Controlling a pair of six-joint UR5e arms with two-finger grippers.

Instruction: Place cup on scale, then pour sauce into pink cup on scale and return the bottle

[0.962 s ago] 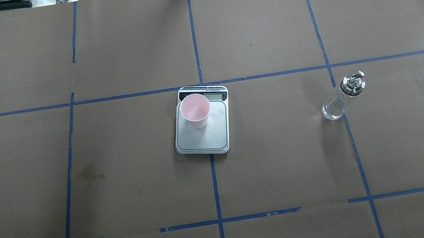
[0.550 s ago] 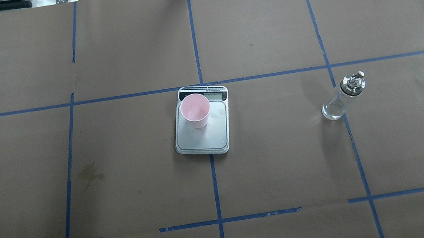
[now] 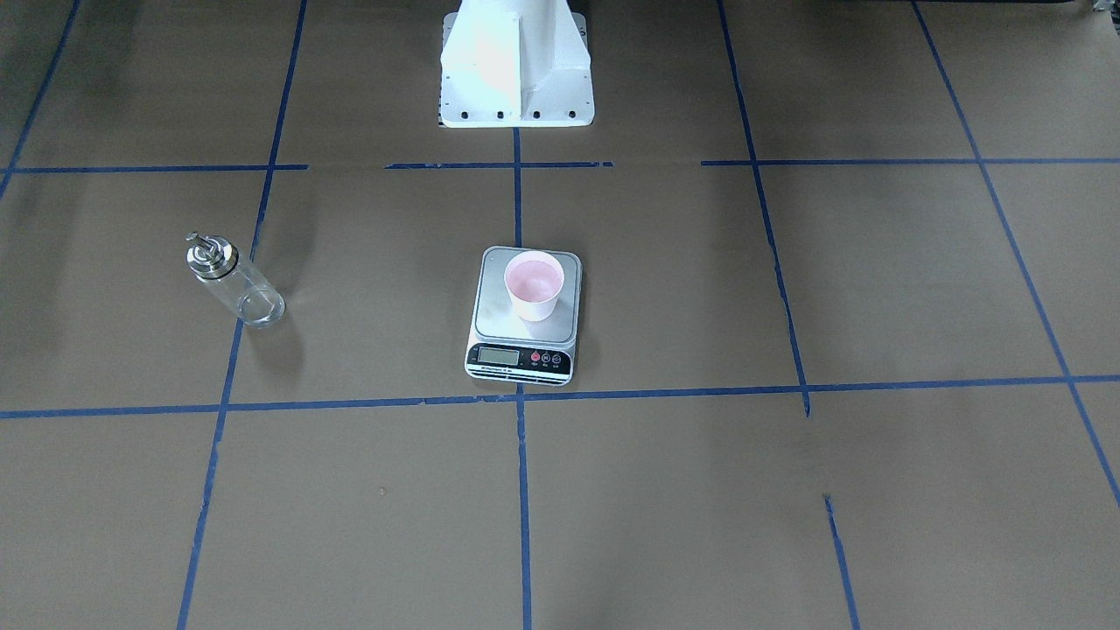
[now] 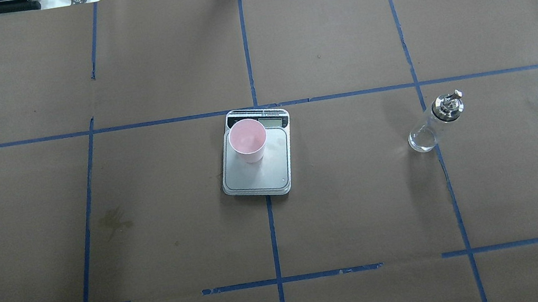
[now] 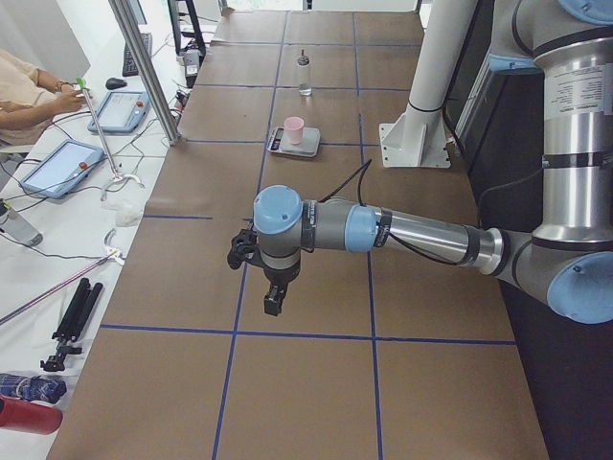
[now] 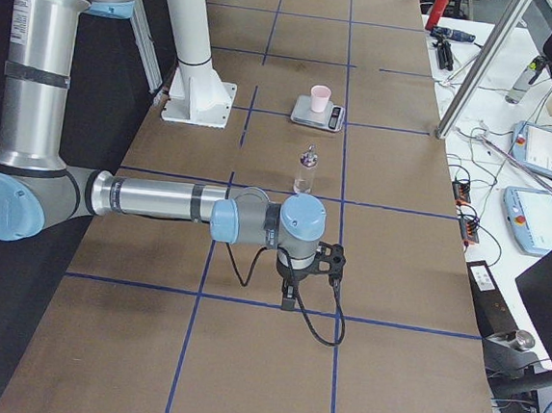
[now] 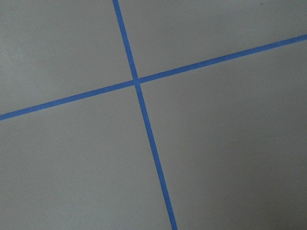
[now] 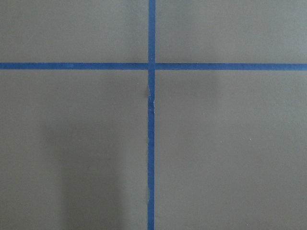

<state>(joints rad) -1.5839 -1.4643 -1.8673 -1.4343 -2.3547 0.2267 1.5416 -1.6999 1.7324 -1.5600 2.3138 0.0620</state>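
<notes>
- While the cup (image 4: 248,141) sits on the scale (image 4: 267,172), the bottle (image 4: 426,133) stands upright to the scale's right, nearer the right gripper (image 6: 287,299).
- Finger spread on it and the left gripper (image 5: 272,303): cannot tell.

Near silver-and-blue left arm (image 5: 412,233) stretched low over the brown-paper tabletop (image 5: 316,393), black claw (image 5: 274,305) pointing down, grip unclear. Way back, small pale pink plastic cup (image 5: 294,126) upright on little steel kitchen scale (image 5: 306,144), clear glass bottle (image 5: 304,74) well beyond.

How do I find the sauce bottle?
On the brown paper-covered table, find the steel kitchen scale in the middle. To the robot's right of it stands a clear glass bottle, alone: the only see-through thing, with a shiny metal top.
</notes>
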